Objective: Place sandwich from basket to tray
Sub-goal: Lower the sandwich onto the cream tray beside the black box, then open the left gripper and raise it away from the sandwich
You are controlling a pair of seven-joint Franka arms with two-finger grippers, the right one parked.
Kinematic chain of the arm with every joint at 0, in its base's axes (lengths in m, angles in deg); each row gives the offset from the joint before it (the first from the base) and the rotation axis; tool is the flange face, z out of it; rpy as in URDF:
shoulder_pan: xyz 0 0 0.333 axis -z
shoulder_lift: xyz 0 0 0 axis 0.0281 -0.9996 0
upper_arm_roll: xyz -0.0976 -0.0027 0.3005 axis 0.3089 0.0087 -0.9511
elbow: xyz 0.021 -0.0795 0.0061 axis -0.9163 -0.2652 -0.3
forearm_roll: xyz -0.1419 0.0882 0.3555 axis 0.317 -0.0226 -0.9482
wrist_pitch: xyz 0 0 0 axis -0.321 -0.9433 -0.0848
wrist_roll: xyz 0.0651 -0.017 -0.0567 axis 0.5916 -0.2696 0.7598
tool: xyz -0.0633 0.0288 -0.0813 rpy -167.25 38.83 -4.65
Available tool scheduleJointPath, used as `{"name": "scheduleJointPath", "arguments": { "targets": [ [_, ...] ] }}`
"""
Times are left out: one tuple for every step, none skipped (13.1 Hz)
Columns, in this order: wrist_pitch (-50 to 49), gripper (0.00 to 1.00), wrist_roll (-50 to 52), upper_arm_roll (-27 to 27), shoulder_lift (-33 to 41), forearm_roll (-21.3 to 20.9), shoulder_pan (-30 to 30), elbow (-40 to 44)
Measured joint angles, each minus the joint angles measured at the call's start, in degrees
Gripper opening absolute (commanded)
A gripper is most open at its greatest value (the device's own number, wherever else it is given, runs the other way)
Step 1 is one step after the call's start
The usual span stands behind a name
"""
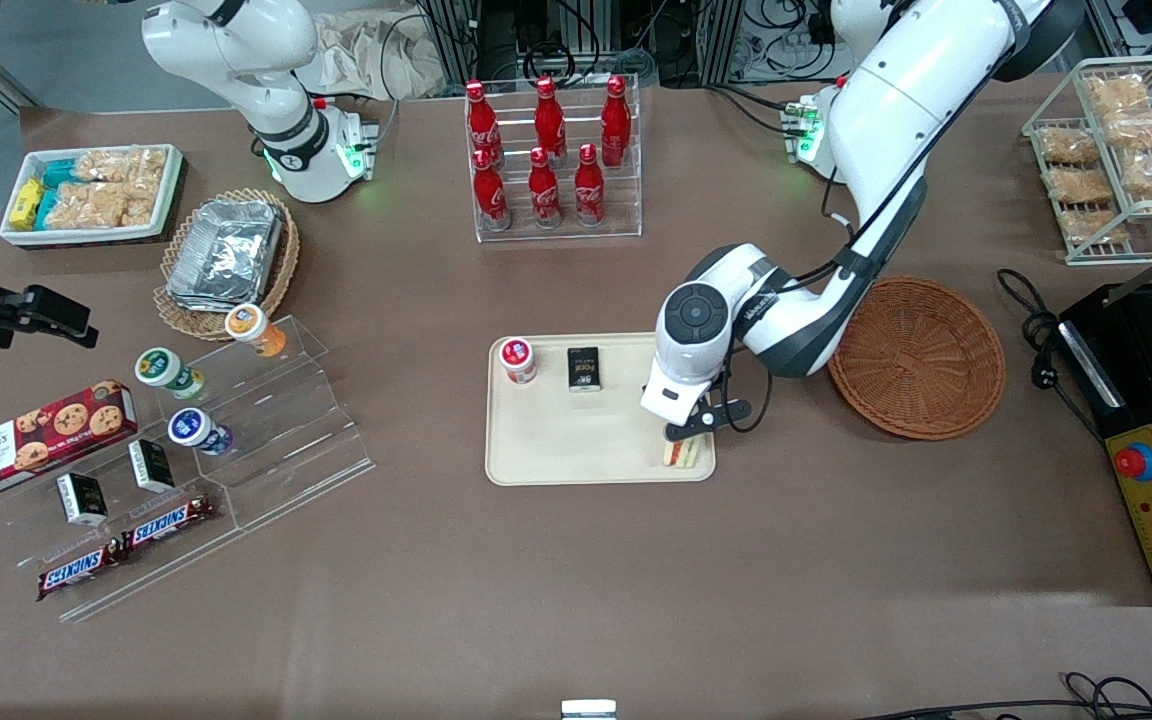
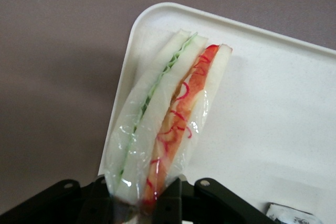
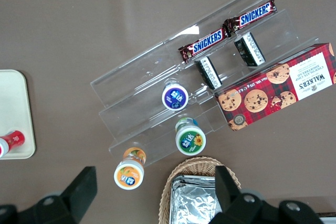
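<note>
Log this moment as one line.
phase: placing | pincer: shut on sandwich, at tray corner | basket: empty

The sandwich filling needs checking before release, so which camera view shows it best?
The left wrist view: the sandwich fills it, wrapped, green and red layers clear, held by the claw over the tray corner. The front view shows only a small wedge; the right wrist view shows none.

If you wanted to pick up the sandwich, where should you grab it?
Probably by its two flat bread faces, from above. The sandwich stands on edge on the tray, and the hand pinches it that way now.
</note>
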Motion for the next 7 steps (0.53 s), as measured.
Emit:
{"name": "scheduleJointPath", "arguments": {
  "targets": [
    [0.07, 1.0, 0.22, 0.01, -0.14, -0.02, 0.07, 0.25],
    [0.07, 1.0, 0.41, 0.02, -0.22, -0.03, 0.26, 0.49],
    [0.07, 1.0, 0.62, 0.02, -0.27, -0.04, 0.47, 0.72],
    [0.07, 1.0, 0.76, 0.02, -0.28, -0.05, 0.64, 0.87],
    [0.08, 1.0, 0.87, 0.02, -0.28, -0.06, 0.72, 1.06],
    [0.08, 1.0, 0.94, 0.02, -0.28, -0.06, 0.75, 1.44],
    [0.08, 1.0, 0.95, 0.02, -0.28, -0.06, 0.75, 1.97]
  ]
}}
